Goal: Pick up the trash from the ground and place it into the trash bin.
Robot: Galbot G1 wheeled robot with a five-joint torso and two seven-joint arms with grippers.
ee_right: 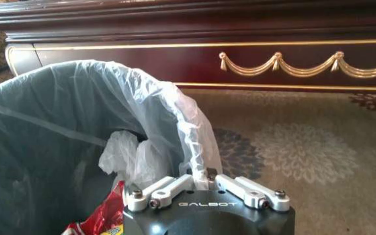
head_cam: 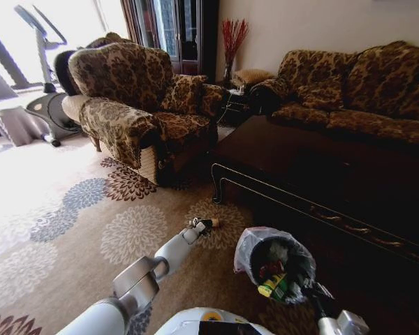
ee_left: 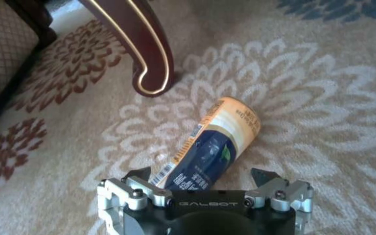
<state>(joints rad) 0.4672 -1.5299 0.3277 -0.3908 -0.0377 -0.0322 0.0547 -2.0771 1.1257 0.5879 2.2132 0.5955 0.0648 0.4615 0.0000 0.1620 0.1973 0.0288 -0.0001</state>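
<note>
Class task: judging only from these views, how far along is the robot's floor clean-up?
Done: red and green wrappers already lie inside the trash bin. In hand: the right gripper pinches the bin's liner rim, and the open left gripper straddles a bottle lying on the carpet. Left: lifting that bottle and dropping it in the bin.

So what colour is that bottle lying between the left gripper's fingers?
Dark blue label, pale orange-cream top; the bottle shows best in the left wrist view.

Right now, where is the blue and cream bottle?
The bottle lies on the flowered carpet between the left gripper's open jaws, near the coffee table's curved leg.
</note>
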